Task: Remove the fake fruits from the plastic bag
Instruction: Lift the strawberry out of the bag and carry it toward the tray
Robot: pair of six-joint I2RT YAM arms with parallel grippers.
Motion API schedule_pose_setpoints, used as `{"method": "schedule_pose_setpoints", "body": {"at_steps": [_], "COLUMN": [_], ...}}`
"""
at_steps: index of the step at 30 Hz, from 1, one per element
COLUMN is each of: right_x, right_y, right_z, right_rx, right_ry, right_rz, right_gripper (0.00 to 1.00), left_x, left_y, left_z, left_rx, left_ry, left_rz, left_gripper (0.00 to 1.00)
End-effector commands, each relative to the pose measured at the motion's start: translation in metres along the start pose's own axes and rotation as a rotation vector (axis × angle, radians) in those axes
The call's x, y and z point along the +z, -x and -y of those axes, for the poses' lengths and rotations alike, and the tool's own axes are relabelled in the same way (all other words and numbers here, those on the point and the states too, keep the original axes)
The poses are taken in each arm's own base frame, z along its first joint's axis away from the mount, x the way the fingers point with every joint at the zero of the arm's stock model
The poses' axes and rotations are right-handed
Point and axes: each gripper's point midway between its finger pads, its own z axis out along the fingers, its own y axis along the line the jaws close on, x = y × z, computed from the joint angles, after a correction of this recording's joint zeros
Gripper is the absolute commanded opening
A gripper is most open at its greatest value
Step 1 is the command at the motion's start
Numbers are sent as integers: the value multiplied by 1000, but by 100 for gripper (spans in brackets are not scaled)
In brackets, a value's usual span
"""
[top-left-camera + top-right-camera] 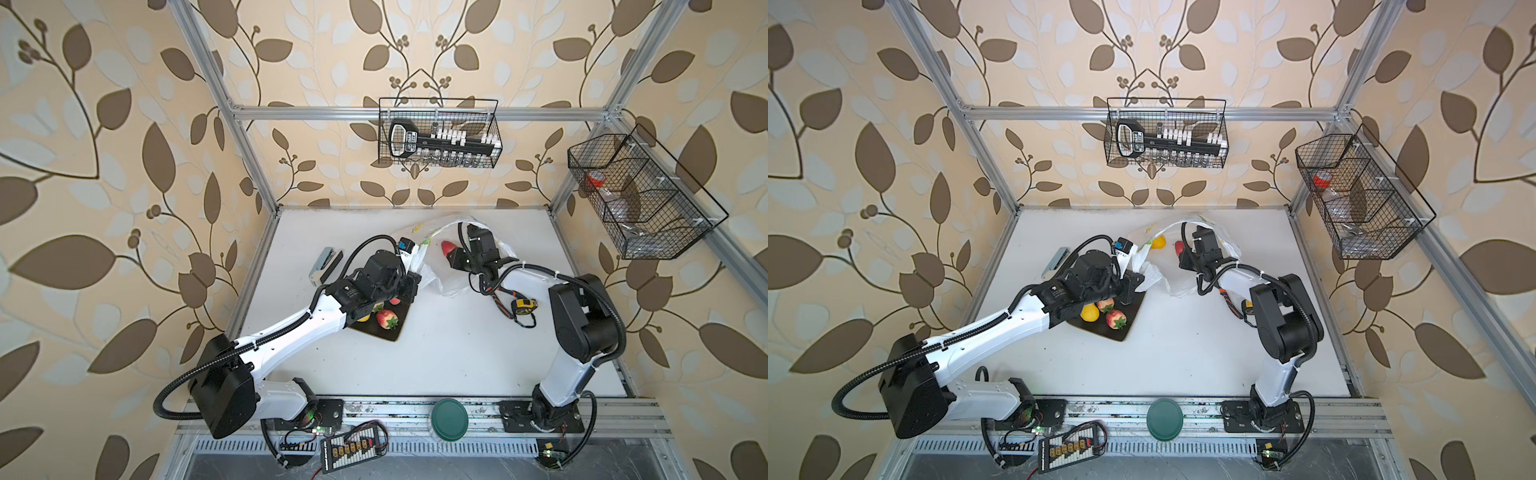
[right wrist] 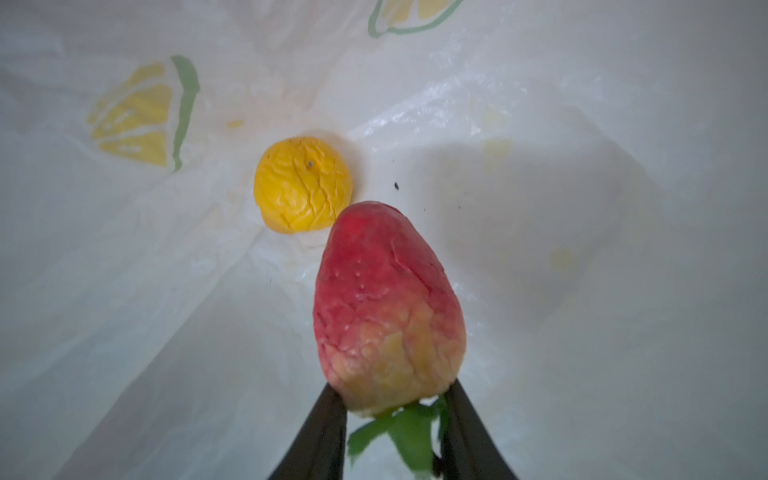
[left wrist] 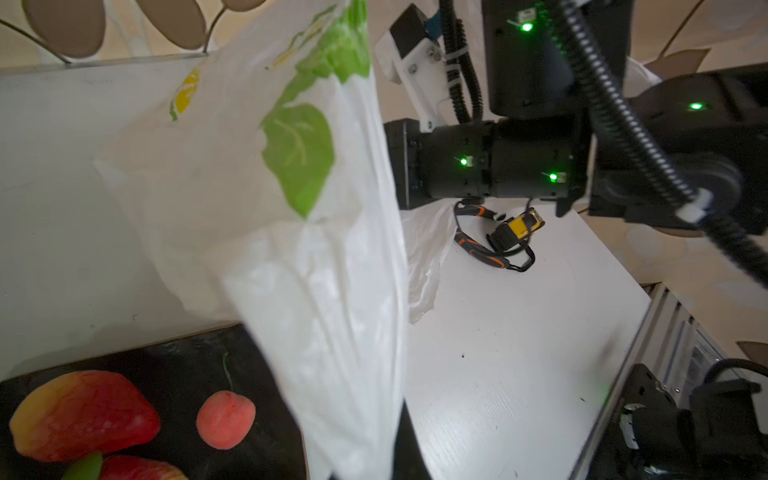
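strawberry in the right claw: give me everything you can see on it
The strawberry is a toy fruit with wrinkled, pitted skin, red at the tip and fading to pale yellow-orange near its green leafy cap. The right claw pinches it at the cap end, one dark finger on each side. It is inside the plastic bag, with its tip pointing toward a yellow fruit. Whether the two fruits touch cannot be told.

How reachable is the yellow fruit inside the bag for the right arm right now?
Probably reachable, but not graspable yet. The left gripper holds the plastic bag open and the yellow fruit lies unobstructed just beyond the right gripper, whose jaws are already full with a strawberry.
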Motion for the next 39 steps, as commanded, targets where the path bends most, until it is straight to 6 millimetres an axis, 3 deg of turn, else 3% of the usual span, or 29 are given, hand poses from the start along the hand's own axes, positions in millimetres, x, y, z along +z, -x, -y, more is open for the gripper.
{"method": "schedule_pose_setpoints", "body": {"at_steps": [1,8,13,24,32,39], "right_x": [-20,-51,-73,-125,-152,-164], "right_y": [-10,-26,-34,-25,-42,-58], "right_z": [2,16,13,-14,-41,-54], "right_rx": [-6,9,15,-22,-109,-183], "right_ry": [30,34,75,195,246,253], "right_rz": [-18,-31,-27,17,-3,-5], "right_gripper": [33,33,33,32,32,32], "left_x": [8,50,67,85,101,78], "left_y": [30,36,36,47,44,29], "left_z": [-5,-17,-26,-54,-58,-55], "left_rx": [40,73,68,31,10,-27], "left_ry": [34,24,25,31,11,4], "left_rz": [83,38,16,-8,-58,-57], "left_gripper": [0,0,0,0,0,41]}}
